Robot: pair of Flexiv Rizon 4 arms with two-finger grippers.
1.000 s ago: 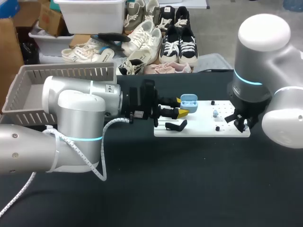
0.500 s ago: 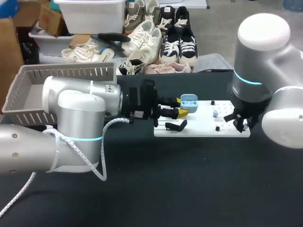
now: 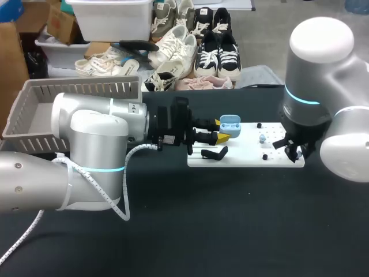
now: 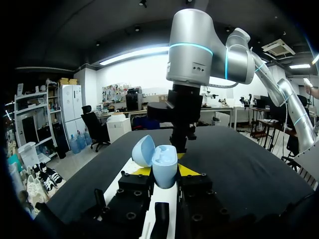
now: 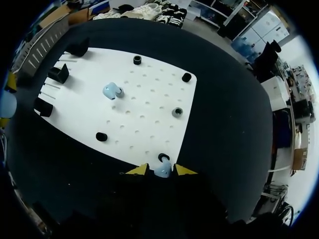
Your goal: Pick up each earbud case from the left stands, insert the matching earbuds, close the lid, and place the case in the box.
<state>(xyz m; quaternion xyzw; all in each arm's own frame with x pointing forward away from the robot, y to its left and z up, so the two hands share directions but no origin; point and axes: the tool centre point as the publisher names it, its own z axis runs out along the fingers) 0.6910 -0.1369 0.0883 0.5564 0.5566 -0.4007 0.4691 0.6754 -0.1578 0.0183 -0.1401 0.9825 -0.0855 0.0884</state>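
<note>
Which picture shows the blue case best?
The left wrist view: the blue case sits close up, lid open, gripped between the left jaws. The head view shows it small and far. The right wrist view catches only a sliver beyond the white board.

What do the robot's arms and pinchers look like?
The left arm and right arm are rounded silver tubes, each with a glowing blue-green ring. A white coiled cable runs along the left one. The left gripper and right gripper are black and blocky, with two fingers ending in yellow tips.
</note>
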